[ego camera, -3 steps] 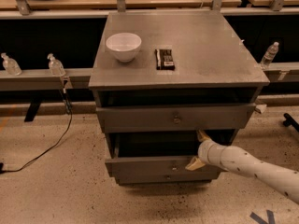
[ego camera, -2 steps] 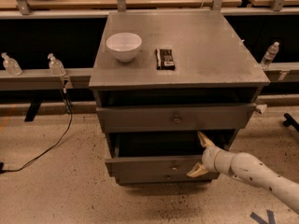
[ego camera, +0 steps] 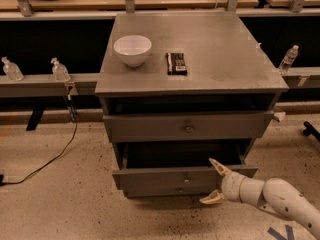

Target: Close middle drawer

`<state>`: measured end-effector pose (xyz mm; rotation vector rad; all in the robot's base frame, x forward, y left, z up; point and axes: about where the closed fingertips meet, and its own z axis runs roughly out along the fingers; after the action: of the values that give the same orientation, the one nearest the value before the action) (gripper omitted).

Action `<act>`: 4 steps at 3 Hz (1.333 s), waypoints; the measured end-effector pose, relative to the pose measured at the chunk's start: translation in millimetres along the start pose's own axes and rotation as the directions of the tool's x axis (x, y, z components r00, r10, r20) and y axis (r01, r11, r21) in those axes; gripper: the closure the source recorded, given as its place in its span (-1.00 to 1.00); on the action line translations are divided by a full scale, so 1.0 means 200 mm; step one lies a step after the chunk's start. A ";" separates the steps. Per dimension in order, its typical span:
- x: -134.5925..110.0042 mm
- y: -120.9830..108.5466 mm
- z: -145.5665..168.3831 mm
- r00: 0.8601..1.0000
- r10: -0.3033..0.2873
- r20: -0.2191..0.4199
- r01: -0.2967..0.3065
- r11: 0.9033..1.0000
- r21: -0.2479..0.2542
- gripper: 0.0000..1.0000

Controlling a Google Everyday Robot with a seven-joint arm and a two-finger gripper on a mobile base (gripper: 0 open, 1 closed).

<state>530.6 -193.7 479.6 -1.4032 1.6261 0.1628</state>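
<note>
Gripper point(ego camera: 207, 181): my cream fingers point(ego camera: 218, 166) are standing spread, gripping nothing, having moved back over the last second against the right end of the grey metal middle drawer point(ego camera: 150, 178). It is still sticking out below the grey worktop point(ego camera: 225, 39), so pushing is looking imminent.

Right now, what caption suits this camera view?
Open gripper at the pulled-out middle drawer front, right of its knob.
</note>
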 end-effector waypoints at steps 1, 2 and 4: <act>0.08 0.16 0.06 0.997 0.060 0.050 -0.056 0.996 -0.074 -0.16; 0.17 0.27 0.17 0.996 0.075 0.053 -0.069 0.992 -0.110 0.30; 0.47 0.11 0.38 0.991 0.120 -0.058 -0.122 0.992 -0.030 1.00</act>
<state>564.8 -203.7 362.6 -1.3451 1.7627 0.2235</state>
